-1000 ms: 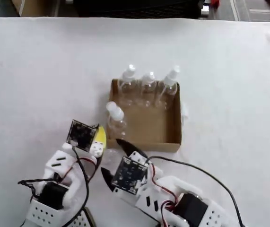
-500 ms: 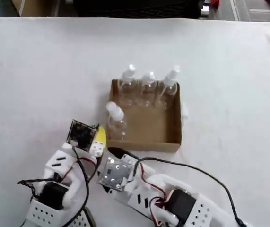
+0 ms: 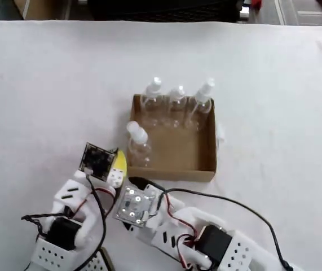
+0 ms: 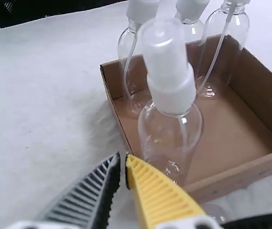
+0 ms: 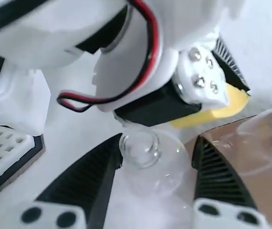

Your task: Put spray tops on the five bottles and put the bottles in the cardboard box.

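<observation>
White cloth all round: looking down on a tabletop (image 3: pixel 48 84) carrying the cardboard box (image 3: pixel 175 169) near its middle. Finding both arms on the near side of that box, the left arm (image 3: pixel 70 220) off the box's near-left corner, the right arm (image 3: pixel 206 243) lying alongside the box's near wall.

Counting four clear bottles standing upright inside the box, each wearing a white spray top. Seeing a first bottle (image 3: pixel 151 101), second bottle (image 3: pixel 176 104) and third bottle (image 3: pixel 201 104) lining the box's far wall side by side, and a fourth bottle (image 3: pixel 138 144) standing alone in the box's near-left corner.

Spotting a fifth bottle (image 5: pixel 166 176), clear and topless, lying on the cloth just outside the box's near wall, open neck (image 5: pixel 139 149) turned toward the left arm.

Noting the right tool (image 5: pixel 157 148) spreading its black fingers wide, one on each side of this lying bottle and close against it; not managing to tell whether actually pressing.

Noting the left tool (image 4: pixel 122 160) sitting just outside the box's near-left corner, beside the fourth bottle, grey and yellow fingers drawn almost together, holding nothing.
</observation>
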